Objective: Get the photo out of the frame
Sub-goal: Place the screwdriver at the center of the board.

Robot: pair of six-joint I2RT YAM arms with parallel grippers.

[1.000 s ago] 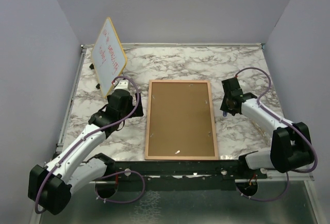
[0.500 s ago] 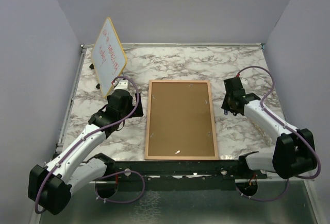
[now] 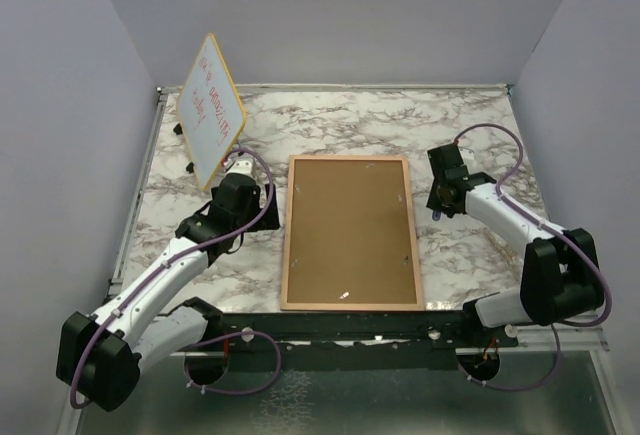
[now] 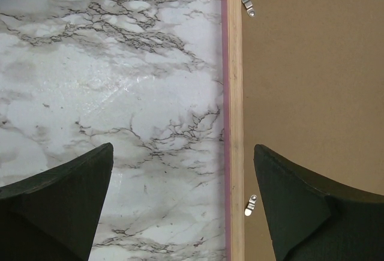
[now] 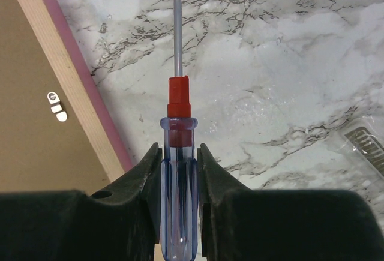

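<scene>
L claw (image 4: 183, 150) wide, over frame (image 4: 312, 63) L edge; R claw (image 5: 178, 148) grips screwdriver (image 5: 178, 204).

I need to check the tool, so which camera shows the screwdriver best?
Right wrist: the screwdriver fills the centre, clamped in the right gripper. Top external shows only a speck; left wrist shows none.

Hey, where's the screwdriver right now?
In the right wrist view, the screwdriver is clamped between the right arm's fingers, its shaft pointing over the marble table just right of the frame.
</scene>
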